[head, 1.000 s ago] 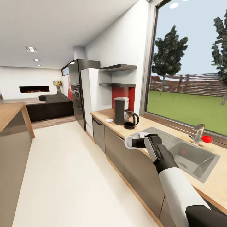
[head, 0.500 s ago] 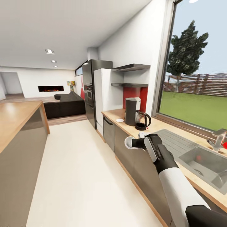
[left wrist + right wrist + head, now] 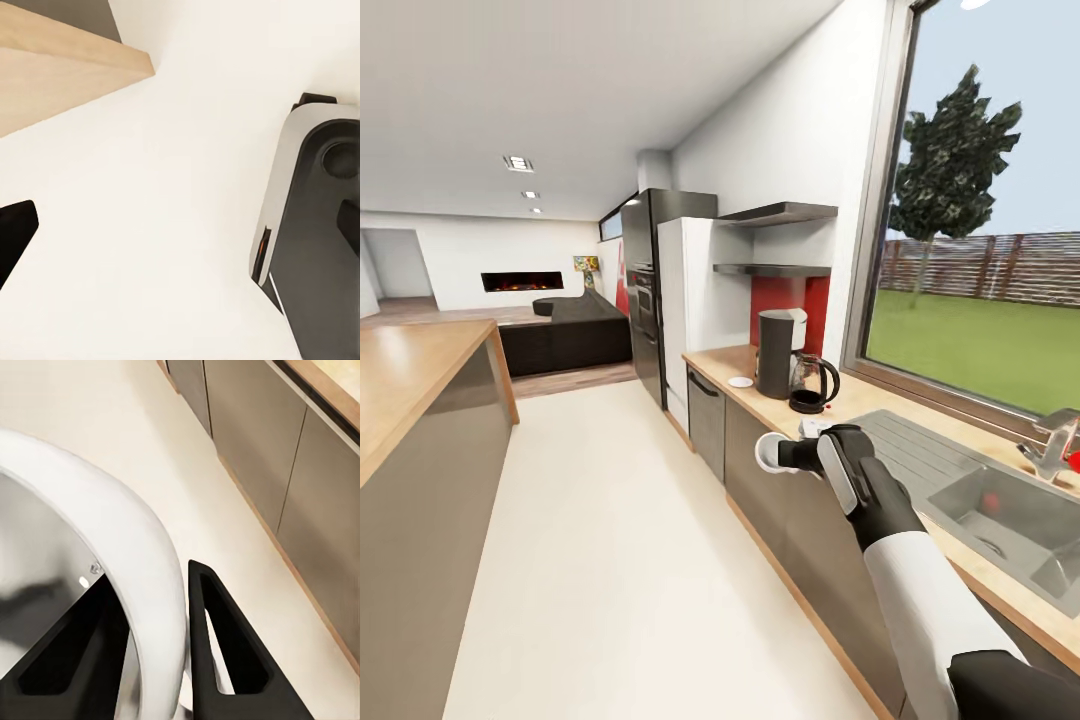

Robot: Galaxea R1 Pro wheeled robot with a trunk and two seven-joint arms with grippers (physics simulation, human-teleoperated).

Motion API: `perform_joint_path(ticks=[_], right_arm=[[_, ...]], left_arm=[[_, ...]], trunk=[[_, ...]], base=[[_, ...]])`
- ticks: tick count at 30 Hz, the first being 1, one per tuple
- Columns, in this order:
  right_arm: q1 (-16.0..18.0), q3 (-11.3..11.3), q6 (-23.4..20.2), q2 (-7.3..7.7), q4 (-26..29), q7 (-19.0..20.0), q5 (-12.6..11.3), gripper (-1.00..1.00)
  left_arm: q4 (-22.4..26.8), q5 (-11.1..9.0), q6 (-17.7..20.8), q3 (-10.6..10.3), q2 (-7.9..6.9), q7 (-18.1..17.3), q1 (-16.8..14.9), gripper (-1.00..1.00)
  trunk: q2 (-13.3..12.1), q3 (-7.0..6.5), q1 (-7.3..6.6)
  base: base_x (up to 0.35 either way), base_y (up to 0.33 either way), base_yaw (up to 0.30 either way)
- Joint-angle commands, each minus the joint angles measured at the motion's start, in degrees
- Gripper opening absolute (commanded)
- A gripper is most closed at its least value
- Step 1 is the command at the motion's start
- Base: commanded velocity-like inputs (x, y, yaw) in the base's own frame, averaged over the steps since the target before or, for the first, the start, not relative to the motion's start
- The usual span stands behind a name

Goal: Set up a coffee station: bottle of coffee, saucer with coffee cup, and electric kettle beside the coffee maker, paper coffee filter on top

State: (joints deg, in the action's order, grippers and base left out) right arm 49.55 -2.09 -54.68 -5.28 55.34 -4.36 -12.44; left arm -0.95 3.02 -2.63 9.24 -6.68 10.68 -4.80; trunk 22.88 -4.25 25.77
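The right end effector (image 3: 792, 455) was pinched on the rim of the white coffee cup (image 3: 768, 452), carrying it level along the table (image 3: 880, 440) toward the saucer (image 3: 740, 382) waiting beside the coffee maker (image 3: 776, 352) and electric kettle (image 3: 810, 383); the left end effector's state I could not tell.

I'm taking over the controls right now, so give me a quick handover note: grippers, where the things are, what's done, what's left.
Right gripper: shut on the cup, one finger outside the rim, held above the floor beside the cabinet fronts.
Left gripper: its state can't be told.
Coffee maker stands on the countertop, kettle close beside it, saucer on its other side, bare.
Done: maker, kettle and saucer look placed.
Left: set the cup on the saucer. Bottle and filter aren't located yet; nothing is visible on the shelf from here.
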Motion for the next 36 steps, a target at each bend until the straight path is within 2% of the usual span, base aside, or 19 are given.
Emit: perform_joint_path(ticks=[1,14,16,19,22,26,36], right_arm=[[0.02,-0.06,-0.16,0.01,0.03,-0.39,-0.57,-1.00],[0.02,-0.03,-0.16,0.01,0.01,-0.39,-0.56,-1.00],[0.02,-0.03,-0.16,0.01,0.02,-0.39,-0.57,-1.00],[0.02,-0.07,-0.16,0.01,0.03,-0.39,-0.60,-1.00],[0.02,-0.10,-0.16,0.01,0.03,-0.39,-0.59,-1.00],[0.02,-0.11,-0.16,0.01,0.00,-0.39,-0.57,-1.00],[0.02,-0.11,-0.16,0.01,-0.05,-0.39,-0.57,-1.00]], left_arm=[[-0.10,0.32,-0.27,0.43,0.00,0.13,-0.03,1.00],[-0.10,0.32,-0.33,0.43,0.00,0.13,-0.03,1.00],[-0.06,0.35,-1.94,0.41,0.14,0.13,-0.03,1.00],[-0.04,0.51,-8.11,0.09,0.90,0.07,-0.03,1.00],[0.20,0.63,-11.37,-0.17,1.40,0.05,-0.07,1.00],[2.07,0.59,-12.31,-0.12,1.55,0.04,-0.11,1.00],[2.70,0.67,-12.73,-0.10,2.41,0.04,-0.12,1.00]], trunk=[[0.04,0.03,0.02],[0.04,0.03,0.02],[0.04,0.03,0.02],[0.04,0.03,0.02],[0.04,0.03,0.02],[0.04,0.03,0.02],[0.04,0.03,0.02]], base=[[0.000,0.000,0.000],[0.000,0.000,0.000],[0.000,0.000,0.000],[0.000,0.000,0.045],[0.000,0.000,0.202],[0.000,0.000,0.261],[-0.006,-0.028,0.276]])
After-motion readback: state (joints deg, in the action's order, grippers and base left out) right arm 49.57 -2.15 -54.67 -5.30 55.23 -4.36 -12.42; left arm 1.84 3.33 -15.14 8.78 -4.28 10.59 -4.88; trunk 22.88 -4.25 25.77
